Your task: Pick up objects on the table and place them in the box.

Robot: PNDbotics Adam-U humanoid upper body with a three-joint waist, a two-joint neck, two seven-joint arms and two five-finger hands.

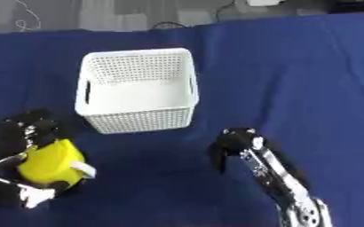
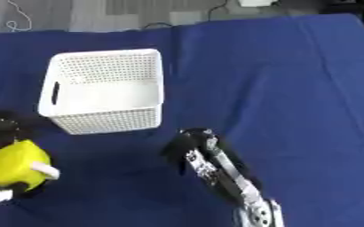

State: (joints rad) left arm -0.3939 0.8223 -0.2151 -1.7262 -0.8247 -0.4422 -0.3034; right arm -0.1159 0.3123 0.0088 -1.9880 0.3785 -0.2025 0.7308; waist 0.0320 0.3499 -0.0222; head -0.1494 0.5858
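Note:
A yellow rounded object (image 1: 51, 162) with a white handle or tip sits in my left hand (image 1: 14, 142) at the lower left, my fingers curled round it, above the blue cloth. The white perforated basket (image 1: 191, 75) stands a little up and right of it, with nothing inside that I can see. My right hand (image 1: 230, 146) comes in from the lower right, its dark fingers curled downward over the cloth and holding nothing.
A blue cloth (image 1: 294, 80) covers the table. Grey floor with cables (image 1: 29, 17) runs along the far edge. A white thing (image 1: 263, 2) lies at the top edge beyond the cloth.

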